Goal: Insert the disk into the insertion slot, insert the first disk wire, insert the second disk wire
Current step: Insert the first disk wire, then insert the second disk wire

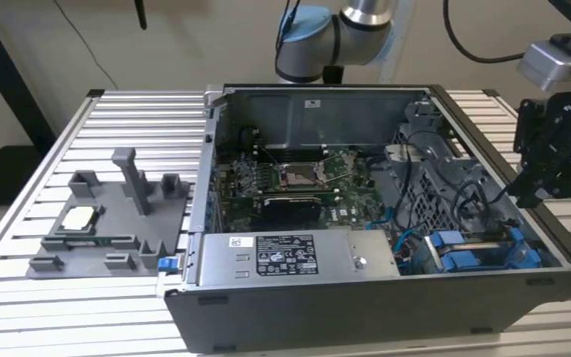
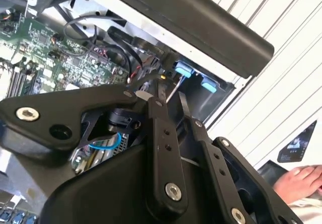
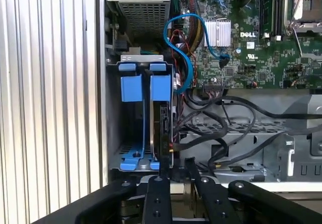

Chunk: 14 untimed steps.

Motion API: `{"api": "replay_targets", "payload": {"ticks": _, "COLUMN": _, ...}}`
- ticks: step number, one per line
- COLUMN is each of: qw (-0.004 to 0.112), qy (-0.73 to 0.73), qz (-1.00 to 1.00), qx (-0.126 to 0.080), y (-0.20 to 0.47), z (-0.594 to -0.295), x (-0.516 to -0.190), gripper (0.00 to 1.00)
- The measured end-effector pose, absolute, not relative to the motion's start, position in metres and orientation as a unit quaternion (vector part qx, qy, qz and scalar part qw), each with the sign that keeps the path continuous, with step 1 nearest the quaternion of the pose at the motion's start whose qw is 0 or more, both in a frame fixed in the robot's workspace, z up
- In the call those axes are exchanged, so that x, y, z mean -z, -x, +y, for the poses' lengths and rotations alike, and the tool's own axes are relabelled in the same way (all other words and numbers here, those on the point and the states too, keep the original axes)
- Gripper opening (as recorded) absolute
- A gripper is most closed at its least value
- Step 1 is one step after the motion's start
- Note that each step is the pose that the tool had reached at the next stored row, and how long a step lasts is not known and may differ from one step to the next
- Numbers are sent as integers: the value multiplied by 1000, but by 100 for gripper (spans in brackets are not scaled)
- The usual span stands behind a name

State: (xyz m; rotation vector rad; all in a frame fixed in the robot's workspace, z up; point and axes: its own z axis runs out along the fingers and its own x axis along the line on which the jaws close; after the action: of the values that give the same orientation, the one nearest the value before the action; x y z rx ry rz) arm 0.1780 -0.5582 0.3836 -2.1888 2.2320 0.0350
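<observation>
The disk [image 3: 164, 128] stands edge-on in the insertion slot [image 3: 132, 133], its blue bracket tab [image 3: 161, 87] at the bay's mouth beside a second blue tab [image 3: 132, 87]. In the exterior view the insertion slot [image 1: 479, 249] is at the case's near corner on the exterior view's right. A blue wire [image 3: 183, 58] loops from the board down beside the disk, and black wires [image 3: 216, 128] lie next to it. My gripper [image 3: 176, 166] hovers just off the disk's end, over the case's wall, fingers a narrow gap apart with nothing between them. It also shows in the other views [image 2: 170, 90] [image 1: 535, 195].
The grey labelled power-supply box [image 1: 296, 256] fills the case's front, with the motherboard [image 1: 300, 175] and its socket behind. A grey fixture [image 1: 107, 216] with small parts sits on the slatted table [image 1: 57, 297] at the exterior view's left. A hand [image 2: 302, 181] rests off the table.
</observation>
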Motion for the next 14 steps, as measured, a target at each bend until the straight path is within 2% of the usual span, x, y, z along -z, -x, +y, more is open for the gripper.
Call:
{"api": "replay_targets", "payload": {"ticks": 8, "qw": 13, "qy": 700, "qz": 714, "qx": -17, "y": -196, "z": -557, "x": -384, "gripper": 27}}
{"api": "replay_targets", "payload": {"ticks": 12, "qw": 29, "qy": 699, "qz": 714, "qx": -34, "y": -197, "z": -557, "x": -383, "gripper": 27}}
{"api": "replay_targets", "payload": {"ticks": 14, "qw": 32, "qy": 697, "qz": 715, "qx": -37, "y": -197, "z": -557, "x": -382, "gripper": 27}}
